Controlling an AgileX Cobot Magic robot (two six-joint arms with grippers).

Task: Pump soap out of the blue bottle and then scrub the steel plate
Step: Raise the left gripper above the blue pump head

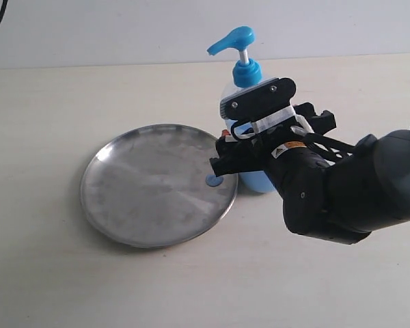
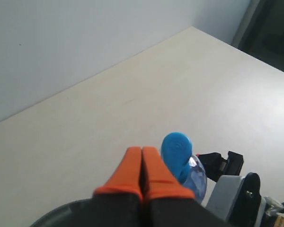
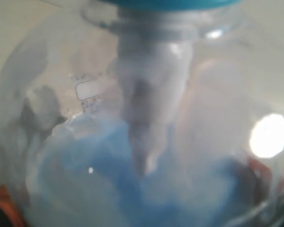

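Obs., blue bottle: upright on the table, just beside the right-hand rim of the steel plate as you see it in the exterior view. Pump head is up, with its spout pointing out over the plate.

Soap: a small blue blob sits on the plate's rim at the side nearest the bottle. More of it fills the lower part of the bottle in the right wrist view; a pale tube runs down into it from the collar.

Right gripper: your right claw is closed around the bottle's body, below the collar. Most of the body is hidden behind it in the exterior view. In the right wrist view the bottle fills the picture, with orange pad showing at both lower edges.

Left gripper: your left claw has its orange fingers pressed flat together, holding nothing. It hangs above the pump head and a little to one side. It is out of frame in the exterior view.

Plate: flat on the table, scuffed grey.
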